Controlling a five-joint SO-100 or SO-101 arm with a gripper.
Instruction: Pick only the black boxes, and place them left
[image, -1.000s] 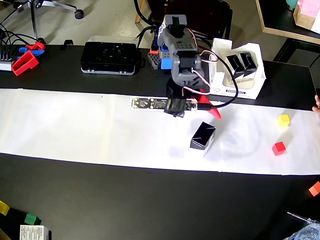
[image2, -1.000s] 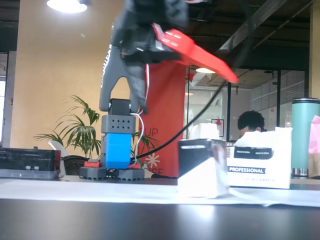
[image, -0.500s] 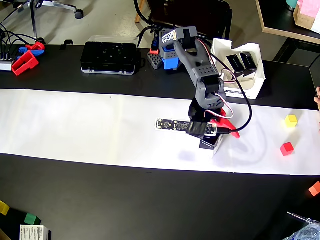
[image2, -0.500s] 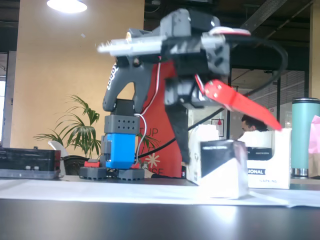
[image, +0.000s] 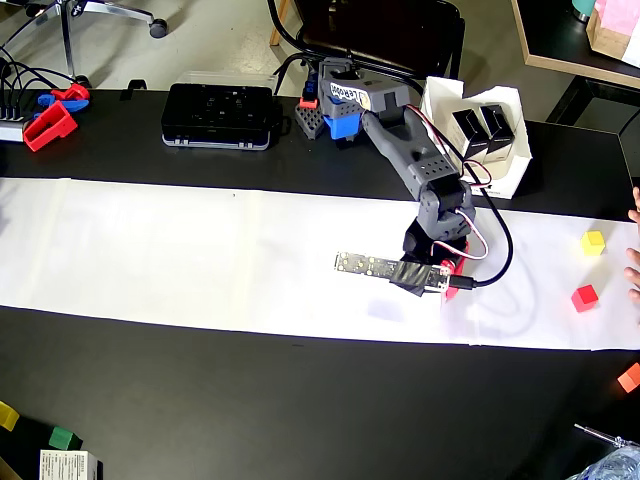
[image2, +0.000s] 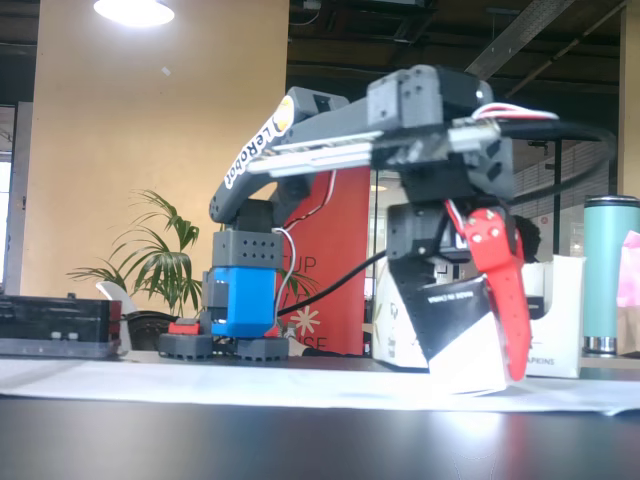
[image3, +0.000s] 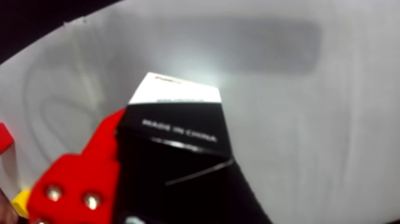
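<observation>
Hand (image2: 470, 335) is clamped on a black box (image2: 462, 330): red finger (image2: 500, 290) on one side, dark finger on the other, box tilted, its low white corner touching or just above the white paper strip (image2: 200, 380), can't tell which from the fixed view. Wrist view shows the same box (image3: 178, 149), "MADE IN CHINA" on the black face, white end toward the paper, red finger (image3: 77, 184) pressed against its left side.

Landmark = the white paper strip (image: 200, 260) across the black worktop (image: 300, 400). In the overhead view the hand sits over the strip's right half, box hidden under the arm (image: 420, 170). Two more black boxes (image: 480, 128) stand in the white open cardboard bin (image: 505, 175), just past the strip's far edge, beside the arm. Yellow cube (image: 593, 242) and red cube (image: 584, 298) lie on the strip's right end; orange cube (image: 630, 378) is off the strip on the worktop at the right edge.
</observation>
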